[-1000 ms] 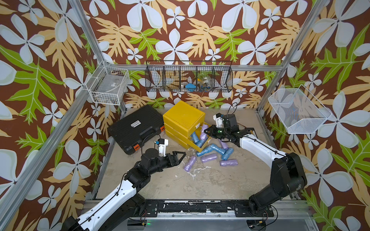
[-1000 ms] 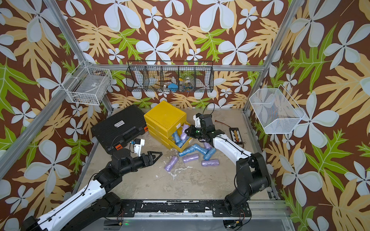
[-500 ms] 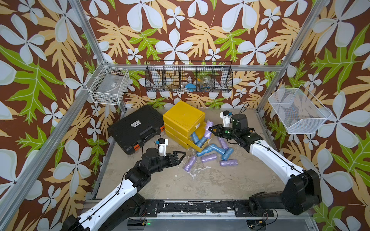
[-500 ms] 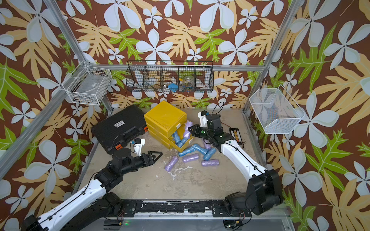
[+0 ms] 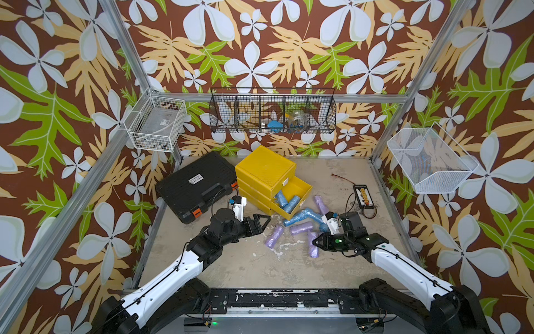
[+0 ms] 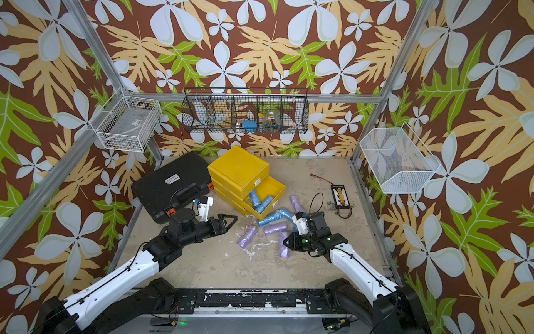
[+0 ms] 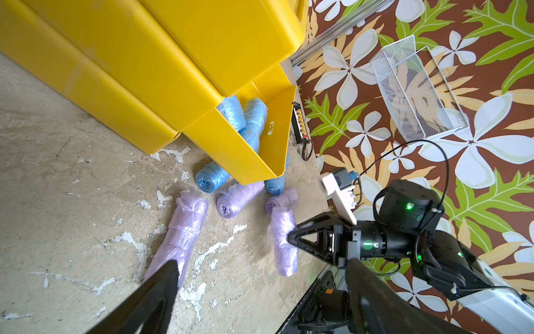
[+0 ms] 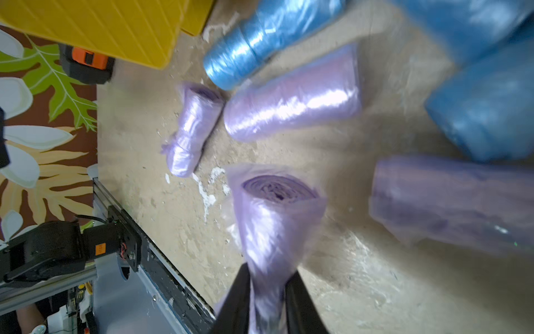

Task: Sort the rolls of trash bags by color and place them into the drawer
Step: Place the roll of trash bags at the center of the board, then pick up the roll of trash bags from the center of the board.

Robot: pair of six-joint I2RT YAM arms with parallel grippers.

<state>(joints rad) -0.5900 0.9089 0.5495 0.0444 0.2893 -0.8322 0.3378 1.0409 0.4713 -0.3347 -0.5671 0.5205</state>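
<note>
Right pincer: its fingers stand partly apart on either side of a lilac roll, and both touch the film. Whether they clamp it cannot be told. This roll is just above the desk, at the near edge of the loose group. Three other lilac rolls lie close by. Loose blue rolls lie between them and the yellow drawer unit. One drawer is pulled out and contains several stored blue rolls.

Left pincer: the jaws are wide apart and hold nothing. It hovers over the desk near the outermost lilac roll, short of the drawer unit. A closed black case lies beside the unit, behind this arm.
</note>
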